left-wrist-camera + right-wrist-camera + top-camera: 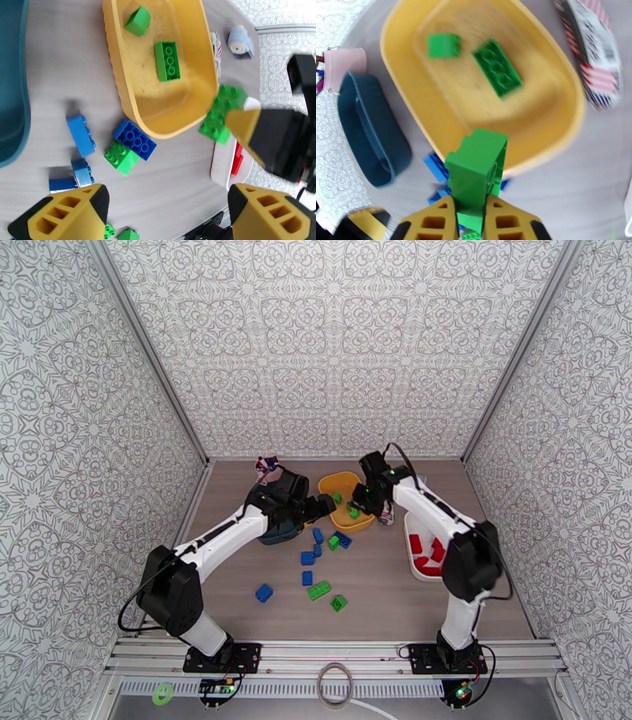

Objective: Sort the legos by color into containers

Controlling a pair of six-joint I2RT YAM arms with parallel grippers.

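On your left, the left claw stands wide open with nothing between its fingers. It hangs over the worktop, near the left side of the yellow bin. Under that arm sits the teal bin, partly covered by it, so you cannot tell what lies inside.

In front of those two bins the loose legos lie scattered on the wood, all of them blue or green. One blue brick lies farthest left, apart from the rest. A blue and green pair lies touching, just beside the yellow bin's rim.

In the yellow bin you have two green pieces, well apart: a small block and a long flat brick.

Further right, the right claw is clamped tight on a green brick, held up at the edge of the yellow bin. A striped packet lies just beside that bin's far side.

At the far right sits the white bin, with several red bricks in it.
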